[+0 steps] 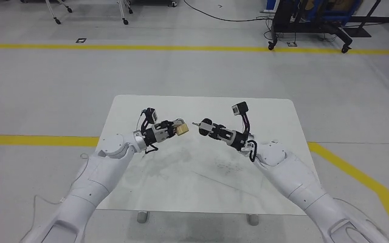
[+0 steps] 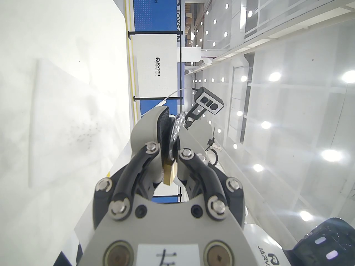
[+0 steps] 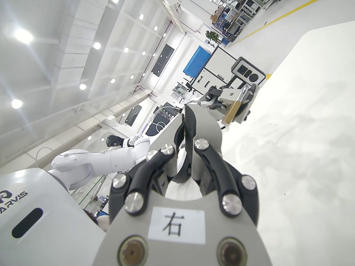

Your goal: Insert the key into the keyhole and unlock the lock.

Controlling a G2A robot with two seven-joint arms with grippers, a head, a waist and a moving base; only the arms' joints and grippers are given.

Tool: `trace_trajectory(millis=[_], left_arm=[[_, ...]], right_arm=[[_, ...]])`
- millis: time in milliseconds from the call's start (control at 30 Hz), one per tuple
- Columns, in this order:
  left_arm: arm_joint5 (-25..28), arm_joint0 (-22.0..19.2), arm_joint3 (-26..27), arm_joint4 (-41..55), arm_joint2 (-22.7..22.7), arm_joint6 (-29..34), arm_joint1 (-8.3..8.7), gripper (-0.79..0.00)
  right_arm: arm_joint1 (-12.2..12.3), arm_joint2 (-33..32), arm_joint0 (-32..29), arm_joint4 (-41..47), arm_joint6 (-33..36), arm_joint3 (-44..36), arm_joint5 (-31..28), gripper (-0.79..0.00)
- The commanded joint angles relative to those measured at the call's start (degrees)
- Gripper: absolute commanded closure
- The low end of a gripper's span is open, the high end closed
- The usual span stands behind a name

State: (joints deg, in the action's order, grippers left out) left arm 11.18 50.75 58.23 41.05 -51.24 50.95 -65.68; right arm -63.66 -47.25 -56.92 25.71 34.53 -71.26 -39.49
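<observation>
Above the middle of the white table (image 1: 267,115), my left gripper (image 1: 172,129) is shut on a brass padlock (image 1: 181,128). In the left wrist view the padlock's brass body (image 2: 169,173) hangs between the fingers of the left gripper (image 2: 173,123), which clamp its silver shackle (image 2: 177,127). My right gripper (image 1: 203,126) faces it from a short gap away, shut on a small silver key (image 1: 196,124) whose tip points at the lock. In the right wrist view the right gripper (image 3: 187,113) is pressed shut, and the padlock (image 3: 232,109) shows beyond it, held tilted. The key and lock are apart.
Faint smudges mark the table top (image 3: 299,128) under both arms. The floor around the table has yellow lines (image 1: 182,47), and wheeled stands (image 1: 310,24) are far behind the table.
</observation>
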Motion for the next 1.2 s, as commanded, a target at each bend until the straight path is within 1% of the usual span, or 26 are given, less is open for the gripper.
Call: trace_trajectory(millis=[0, 33, 67, 100, 133, 200, 267, 333, 400, 467, 500, 667, 833, 1000, 1100, 1167], left_arm=[[-1.4, -0.3, 1.8, -6.7, 0.5, -5.7, 0.05, 0.0], [-3.0, 0.1, 2.7, -6.4, 0.3, -7.0, 0.02, 0.0], [-5.4, 0.3, 3.5, -6.5, 0.2, -7.4, 0.05, 0.0], [-7.7, 0.4, 4.2, -6.5, 0.1, -7.5, 0.1, 0.0], [-9.9, 0.6, 4.7, -7.1, 0.1, -7.7, 0.17, 0.0], [-13.6, 0.9, 5.9, -8.8, 0.3, -7.9, 0.33, 0.0], [-16.6, 1.1, 6.7, -8.9, 0.0, -7.6, 0.42, 0.0], [-18.4, 1.4, 7.2, -7.8, -0.4, -7.2, 0.39, 0.0], [-19.5, 1.3, 6.6, -5.3, -1.0, -6.2, 0.22, 0.0], [-19.3, 1.0, 6.0, -5.1, -1.2, -5.9, 0.14, 0.0], [-19.3, 1.0, 6.0, -5.1, -1.2, -5.9, 0.14, 0.0], [-19.3, 1.0, 6.0, -5.1, -1.2, -5.9, 0.14, 0.0], [-19.4, 2.4, 7.6, -4.1, -2.0, -7.4, 0.03, 0.0], [-17.1, 3.5, 8.6, -3.2, -3.3, -10.2, -0.17, 0.0], [-16.0, 4.1, 9.3, -2.7, -3.8, -11.2, -0.36, 0.0], [-15.1, 4.5, 9.7, -3.0, -4.0, -12.1, -0.44, 0.0]], right_arm=[[0.0, 0.0, -0.1, 0.1, -0.2, 0.0, 0.3, 0.0], [-0.1, -0.3, 0.0, -0.9, -1.4, 0.6, 2.0, 0.0], [0.0, -0.8, 0.8, -5.3, -3.5, 1.0, 3.2, 0.0], [0.0, -1.0, 0.9, -9.3, -5.9, 0.5, 3.1, 0.0], [-0.1, -1.0, 0.4, -11.8, -6.9, -0.2, 2.5, 0.0], [0.4, -1.9, 0.8, -20.1, -7.4, -0.7, 3.6, 0.0], [1.1, -3.0, 0.3, -28.9, -8.0, -3.5, 4.7, 0.0], [2.0, -4.9, -0.7, -39.2, -8.7, -7.2, 7.1, 0.0], [3.0, -7.0, -3.0, -49.2, -10.6, -13.4, 10.8, 0.0], [3.9, -9.4, -6.3, -54.7, -11.8, -19.6, 10.4, 0.0], [4.4, -11.1, -8.0, -56.7, -12.5, -21.9, 11.5, 0.0], [4.5, -11.6, -8.6, -57.4, -12.8, -22.6, 12.1, 0.0], [4.4, -11.1, -9.1, -56.8, -13.0, -22.8, 12.1, 0.0], [3.1, -7.7, -9.6, -46.2, -12.0, -20.8, 13.7, 0.0], [2.3, -6.0, -9.1, -42.1, -11.8, -19.1, 17.0, 0.0], [1.8, -5.3, -9.0, -40.8, -12.8, -18.6, 19.3, 0.0]])
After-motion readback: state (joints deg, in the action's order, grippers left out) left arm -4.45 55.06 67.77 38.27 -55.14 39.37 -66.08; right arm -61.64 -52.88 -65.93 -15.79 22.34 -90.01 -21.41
